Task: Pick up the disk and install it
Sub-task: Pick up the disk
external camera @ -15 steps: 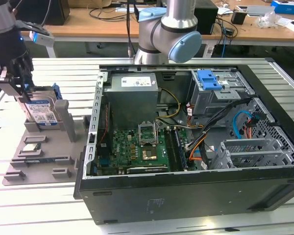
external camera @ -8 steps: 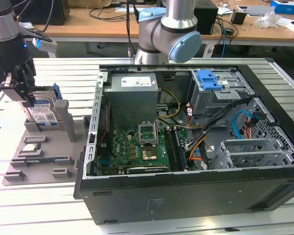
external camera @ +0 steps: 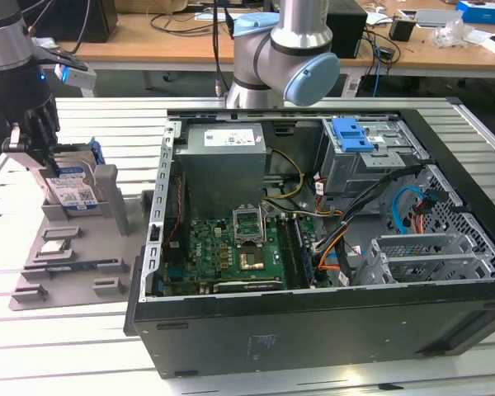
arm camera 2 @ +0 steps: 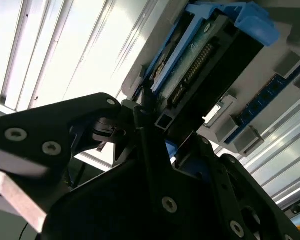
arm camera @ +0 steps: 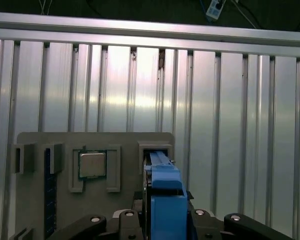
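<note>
The disk (external camera: pixel 73 188) stands on edge in a slot at the back of the grey parts holder (external camera: pixel 107 268), at the exterior view's left. It is silver with a white-and-blue label and a blue carrier. My gripper (external camera: pixel 53 165) reaches down over its top edge, with a finger on each flat side, shut on the disk. In both wrist views the blue-framed disk (arm camera: pixel 165 190) (arm camera 2: pixel 205 55) runs between the black fingers (arm camera 2: pixel 147 135). The gripper (arm camera: pixel 162 216) straddles it just above the holder's slot (arm camera: pixel 155 147).
An open computer case (external camera: pixel 313 330) fills the middle and the exterior view's right, with the motherboard (external camera: pixel 231 247) and a drive bay holding a blue bracket (external camera: pixel 351 134). A small square chip (arm camera: pixel 92 165) sits in the holder. The arm's base (external camera: pixel 280 58) stands behind the case.
</note>
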### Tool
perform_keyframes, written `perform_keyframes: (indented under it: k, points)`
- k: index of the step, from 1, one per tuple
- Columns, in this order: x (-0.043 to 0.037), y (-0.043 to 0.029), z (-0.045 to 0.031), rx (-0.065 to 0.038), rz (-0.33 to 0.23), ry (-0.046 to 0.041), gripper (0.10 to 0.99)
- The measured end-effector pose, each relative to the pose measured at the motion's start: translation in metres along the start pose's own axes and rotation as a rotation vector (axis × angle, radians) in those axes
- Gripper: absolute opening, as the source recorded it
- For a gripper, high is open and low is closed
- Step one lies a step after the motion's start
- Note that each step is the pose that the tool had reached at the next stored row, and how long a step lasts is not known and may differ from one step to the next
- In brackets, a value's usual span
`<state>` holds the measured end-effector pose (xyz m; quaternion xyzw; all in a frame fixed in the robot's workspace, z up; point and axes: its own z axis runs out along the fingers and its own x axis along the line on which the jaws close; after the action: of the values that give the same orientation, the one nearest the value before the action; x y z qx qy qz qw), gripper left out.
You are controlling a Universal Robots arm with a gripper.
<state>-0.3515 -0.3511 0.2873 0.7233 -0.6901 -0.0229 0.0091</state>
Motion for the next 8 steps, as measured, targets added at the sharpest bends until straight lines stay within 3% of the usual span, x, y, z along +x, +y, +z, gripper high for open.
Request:
perform_keyframes:
  k: [8]
  points:
    - [0.0, 0.0, 0.0, 0.0, 0.0, 0.0001, 0.369]
